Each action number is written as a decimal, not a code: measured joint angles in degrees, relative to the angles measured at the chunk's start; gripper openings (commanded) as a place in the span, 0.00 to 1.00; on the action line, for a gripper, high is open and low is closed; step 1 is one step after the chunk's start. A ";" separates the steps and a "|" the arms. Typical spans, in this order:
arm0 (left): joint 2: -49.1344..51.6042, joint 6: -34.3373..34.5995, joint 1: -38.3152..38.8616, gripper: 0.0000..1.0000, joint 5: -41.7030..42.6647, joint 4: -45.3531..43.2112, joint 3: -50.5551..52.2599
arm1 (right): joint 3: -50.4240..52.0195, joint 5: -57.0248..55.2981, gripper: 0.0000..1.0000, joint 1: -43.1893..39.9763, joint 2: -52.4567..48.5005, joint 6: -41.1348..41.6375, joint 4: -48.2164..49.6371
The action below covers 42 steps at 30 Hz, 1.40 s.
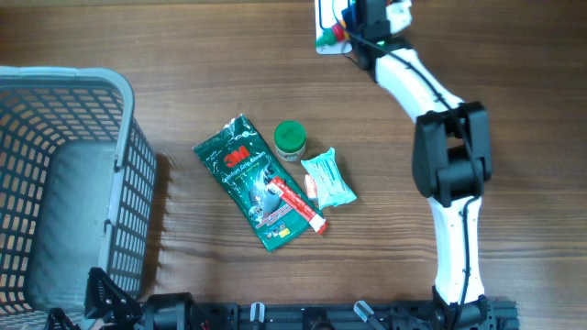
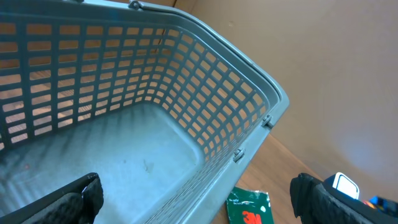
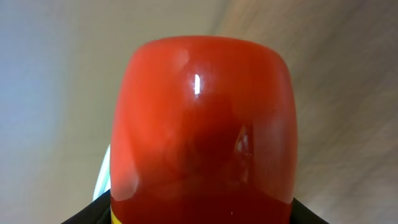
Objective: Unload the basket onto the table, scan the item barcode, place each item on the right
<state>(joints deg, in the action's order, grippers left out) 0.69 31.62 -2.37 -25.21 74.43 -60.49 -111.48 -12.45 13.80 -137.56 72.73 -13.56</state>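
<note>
Right gripper [image 1: 353,27] partly closed around glossy red item [image 3: 202,124], held at far edge of table [image 1: 514,110], just beside white device [image 1: 321,14]. Left gripper [image 2: 199,202] spread wide, holding nothing, poised by grey basket [image 2: 186,81]. Mid-table, loose: green 3M pouch [image 1: 252,183], red tube [image 1: 301,205] lying across it, green-lidded jar [image 1: 290,137], teal packet [image 1: 328,179] just beside the tube.
</note>
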 measured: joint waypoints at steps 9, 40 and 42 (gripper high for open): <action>0.00 0.00 0.00 1.00 0.00 0.00 0.00 | -0.96 -0.61 0.31 -23.43 14.84 -5.35 -23.93; 0.00 0.00 0.00 1.00 0.02 0.00 0.00 | 10.08 9.40 1.00 -61.18 19.58 -24.06 -37.92; 0.00 0.00 0.00 1.00 0.00 0.00 0.00 | 9.88 15.08 1.00 -59.69 28.02 -24.70 -41.38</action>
<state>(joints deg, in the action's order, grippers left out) 0.69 31.62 -2.37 -25.21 74.43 -60.49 -101.60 2.63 -45.89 -109.54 48.03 -54.94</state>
